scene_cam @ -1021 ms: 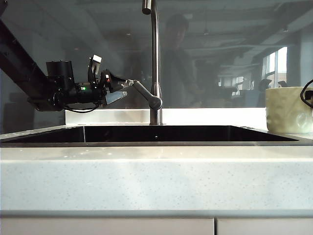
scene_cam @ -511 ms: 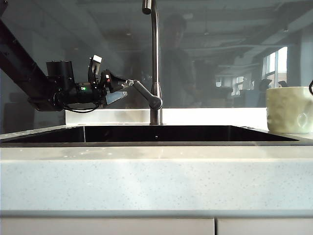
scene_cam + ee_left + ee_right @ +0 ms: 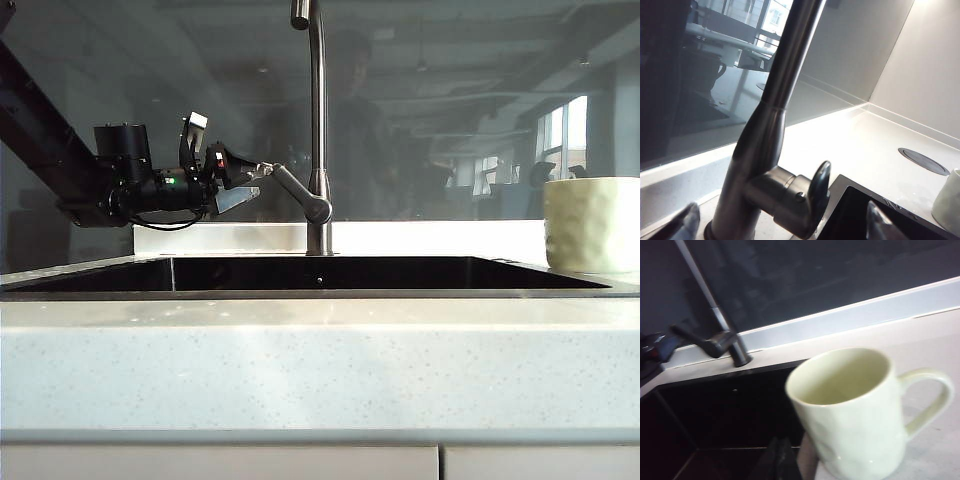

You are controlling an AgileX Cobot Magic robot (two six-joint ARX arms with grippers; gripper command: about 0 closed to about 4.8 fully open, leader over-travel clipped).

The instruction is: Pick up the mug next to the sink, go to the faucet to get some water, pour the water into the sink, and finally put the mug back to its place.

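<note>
Our left gripper [image 3: 262,172] sits level at the faucet [image 3: 317,130] lever, fingers spread either side of it. Across the sink [image 3: 320,282], the mug [image 3: 592,224] stands on the counter at the right edge. It looks rigid, glazed, breakable and slick; the handle [image 3: 930,399] is where we would take it. Our right gripper [image 3: 781,458], pressed together and holding nothing, seems to hang just short of it, though blur hides any contact.
</note>
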